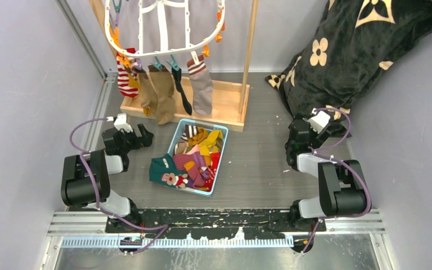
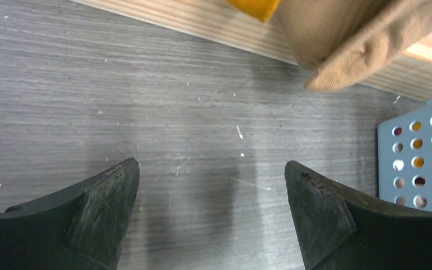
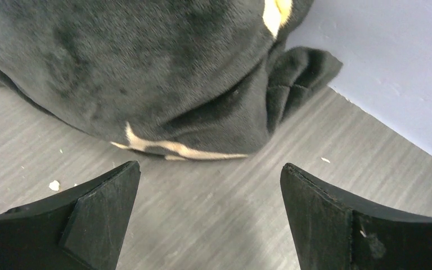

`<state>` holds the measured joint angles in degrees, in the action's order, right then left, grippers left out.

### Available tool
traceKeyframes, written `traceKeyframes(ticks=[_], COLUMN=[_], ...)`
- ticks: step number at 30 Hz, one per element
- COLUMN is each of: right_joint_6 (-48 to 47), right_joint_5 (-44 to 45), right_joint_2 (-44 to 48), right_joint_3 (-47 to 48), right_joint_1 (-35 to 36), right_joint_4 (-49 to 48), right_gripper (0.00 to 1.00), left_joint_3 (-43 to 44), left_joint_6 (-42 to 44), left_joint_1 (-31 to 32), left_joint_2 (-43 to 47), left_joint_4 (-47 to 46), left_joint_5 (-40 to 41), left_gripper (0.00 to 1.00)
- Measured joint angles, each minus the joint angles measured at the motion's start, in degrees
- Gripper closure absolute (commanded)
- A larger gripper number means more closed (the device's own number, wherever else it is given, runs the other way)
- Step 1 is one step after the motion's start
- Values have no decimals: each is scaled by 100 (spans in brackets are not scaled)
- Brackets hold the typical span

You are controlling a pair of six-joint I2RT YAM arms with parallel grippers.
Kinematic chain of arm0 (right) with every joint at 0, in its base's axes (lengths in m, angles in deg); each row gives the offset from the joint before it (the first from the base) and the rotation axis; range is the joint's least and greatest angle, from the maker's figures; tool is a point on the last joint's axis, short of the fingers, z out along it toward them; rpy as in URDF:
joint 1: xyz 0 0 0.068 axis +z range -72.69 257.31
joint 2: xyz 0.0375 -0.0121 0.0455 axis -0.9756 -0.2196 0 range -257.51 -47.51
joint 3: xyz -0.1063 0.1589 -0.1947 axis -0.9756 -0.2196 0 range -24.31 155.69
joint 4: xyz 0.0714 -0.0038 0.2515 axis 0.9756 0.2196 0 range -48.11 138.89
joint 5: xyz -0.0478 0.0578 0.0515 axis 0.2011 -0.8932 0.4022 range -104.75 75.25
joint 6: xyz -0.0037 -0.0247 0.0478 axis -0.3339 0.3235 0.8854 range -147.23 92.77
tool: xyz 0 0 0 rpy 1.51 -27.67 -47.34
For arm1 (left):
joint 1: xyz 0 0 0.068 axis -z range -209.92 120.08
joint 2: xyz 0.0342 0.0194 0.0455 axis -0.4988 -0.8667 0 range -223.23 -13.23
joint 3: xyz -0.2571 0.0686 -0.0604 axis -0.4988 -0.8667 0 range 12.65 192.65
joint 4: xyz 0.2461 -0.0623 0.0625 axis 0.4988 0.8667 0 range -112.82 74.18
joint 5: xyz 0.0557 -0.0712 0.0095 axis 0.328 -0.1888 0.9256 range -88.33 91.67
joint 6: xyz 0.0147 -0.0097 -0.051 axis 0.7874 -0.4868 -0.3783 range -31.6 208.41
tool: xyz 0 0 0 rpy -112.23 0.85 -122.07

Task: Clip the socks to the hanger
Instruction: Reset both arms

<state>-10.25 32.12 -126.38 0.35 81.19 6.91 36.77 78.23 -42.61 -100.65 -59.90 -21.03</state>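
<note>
Left fingers (image 2: 107,214), right fingers (image 3: 101,219): released, empty. Socks (image 1: 191,162) heaped in basket (image 1: 202,124), counter (image 1: 259,163) centre; risk: tangle lifts several together.

I can read no word, number, label or brand name in any of my three views. The only marks that come near to signs are on the black blanket (image 1: 337,62) at the upper right of the overhead frame. A cream four-petal flower (image 1: 318,52) is printed there. Higher up, at the top edge, there is a cream emblem (image 1: 374,12) that looks like a pointed flower in a curved-sided diamond, but it is cropped. In the right wrist view the same blanket shows cream strokes (image 3: 174,149) near its lower fold, and these are fragments only, not legible.
</note>
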Motion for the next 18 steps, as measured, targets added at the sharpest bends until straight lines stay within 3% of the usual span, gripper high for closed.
traceKeyframes(ticks=[7,18], right_joint_6=[-350,-348], right_joint_5=[-538,-1115], right_joint_2=[-492,107], right_joint_3=[24,-81], right_joint_1=[-66,-413], right_joint_4=[-1054,-955], right_gripper=[0,0], left_joint_3=[-1029,-557], left_joint_6=[151,337], left_joint_1=[468,811], left_joint_2=[-278,-293], left_joint_4=[-2090,-1864], left_joint_5=[509,1246], left_gripper=[0,0])
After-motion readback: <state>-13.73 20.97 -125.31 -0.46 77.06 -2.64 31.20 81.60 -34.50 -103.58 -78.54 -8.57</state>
